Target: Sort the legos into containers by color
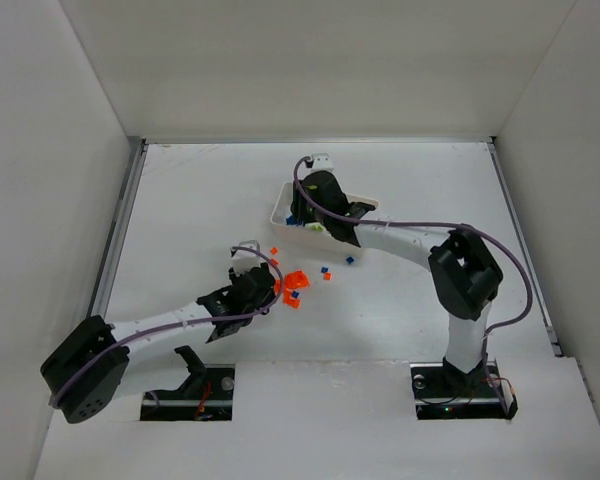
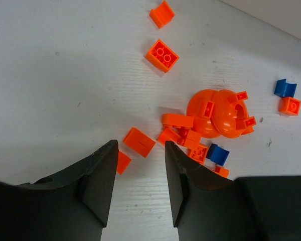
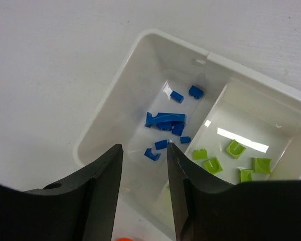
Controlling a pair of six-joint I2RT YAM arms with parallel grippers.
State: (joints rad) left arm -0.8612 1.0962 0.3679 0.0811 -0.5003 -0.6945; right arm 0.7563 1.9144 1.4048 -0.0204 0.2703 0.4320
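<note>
My left gripper (image 2: 139, 150) stands spread and empty. The flat orange brick (image 2: 139, 142) just ahead of its fingers (image 2: 98, 186) looks light, hard and slick, so I'd pinch its straight sides. My right gripper (image 3: 144, 150) is spread too.

No readable text (none anywhere)

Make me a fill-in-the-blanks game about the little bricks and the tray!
1. The end compartment of the tray, under the right tool, holds only ____ bricks.
2. The next compartment holds only ____ ones.
3. The pile on the table before the left tool is mostly ____.
Missing words: blue, green, orange.
</note>
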